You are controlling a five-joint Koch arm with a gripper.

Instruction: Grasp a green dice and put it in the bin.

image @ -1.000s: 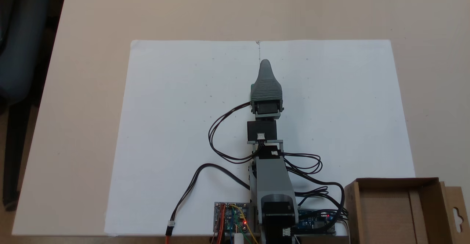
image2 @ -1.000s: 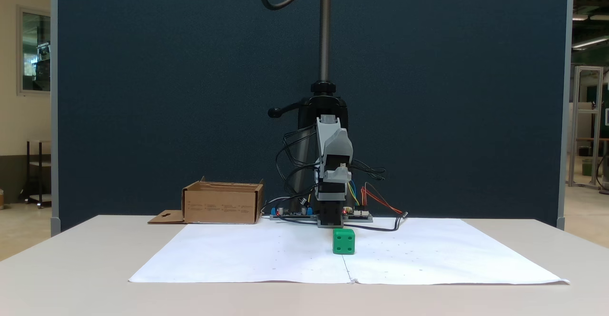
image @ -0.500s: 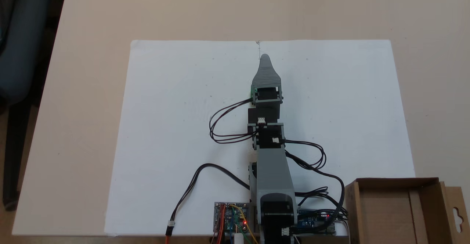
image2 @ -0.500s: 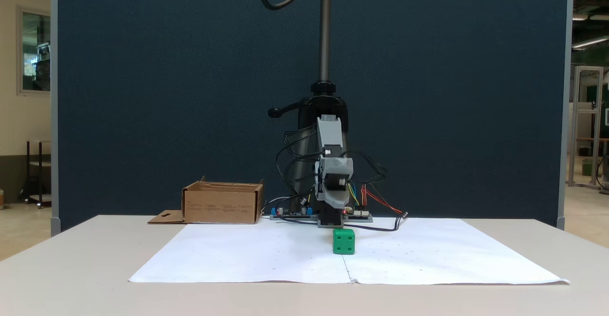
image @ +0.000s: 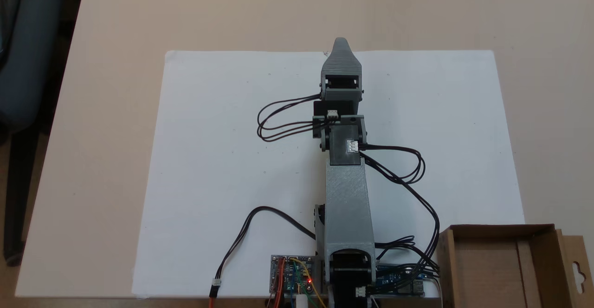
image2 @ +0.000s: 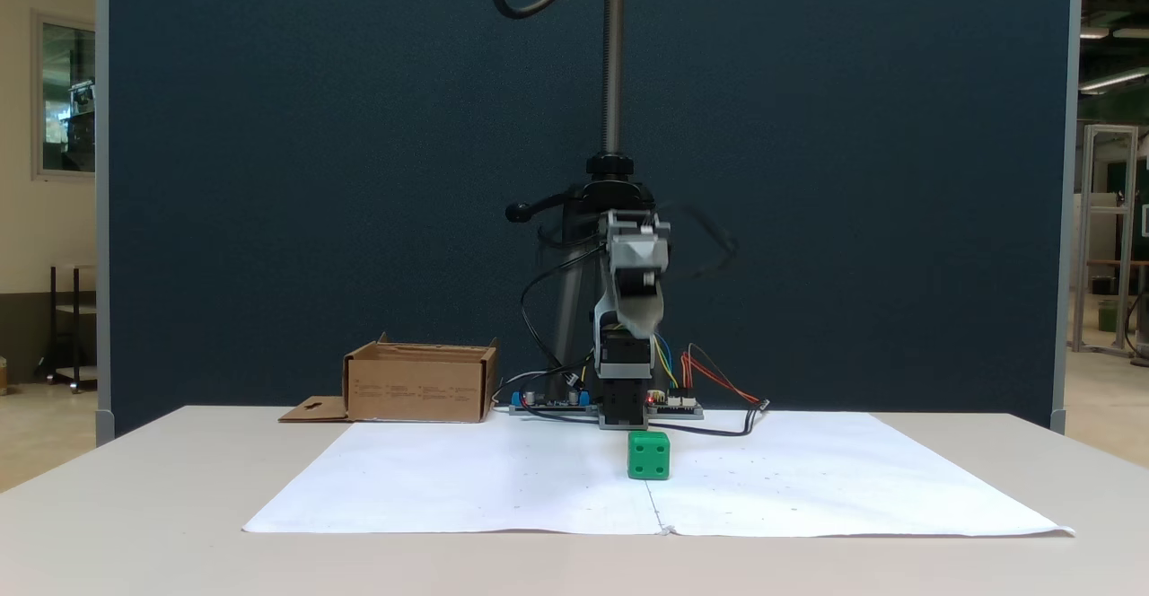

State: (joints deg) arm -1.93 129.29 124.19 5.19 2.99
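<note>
Here, a white sheet [image2: 503, 488] covers the tabletop [image: 116, 29]; the hand [image2: 639, 327] hangs above the dice [image2: 649, 455], its opening indiscernible.

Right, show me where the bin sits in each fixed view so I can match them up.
In a fixed view: the bin is in the bottom right corner, right of the arm's base.
In a fixed view: the bin stands left of centre, left of the arm's base.
Shared landmark: the arm's base.

Beige table [image2: 135, 506] carries white paper [image2: 503, 488] and bin [image2: 420, 390].
</note>
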